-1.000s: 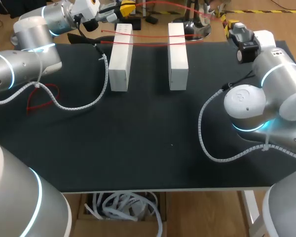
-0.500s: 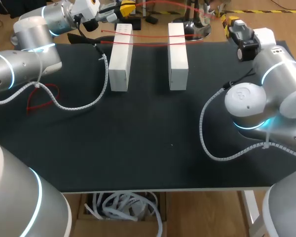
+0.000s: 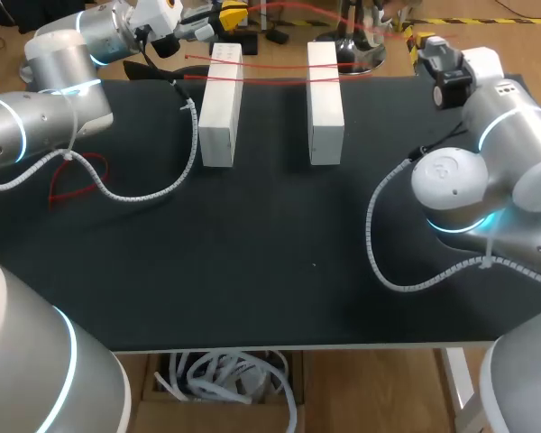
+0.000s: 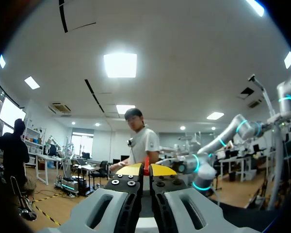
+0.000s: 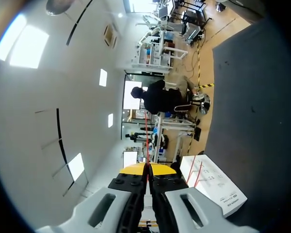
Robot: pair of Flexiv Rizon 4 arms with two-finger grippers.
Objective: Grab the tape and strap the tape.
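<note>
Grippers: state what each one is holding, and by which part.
Both are shut on the same red tape: the left gripper pinches one end of the span, the right gripper the other.

tape (image 3: pixel 275 79) | red, thin, taut | held in the air between the two grippers

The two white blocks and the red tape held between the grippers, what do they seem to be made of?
The white blocks look matte and white with sharp edges and printed text, which suggests cardboard boxes. The red tape looks like a thin, flexible strand, probably plastic or fabric, since it spans the gap between the grippers as a fine line.
</note>
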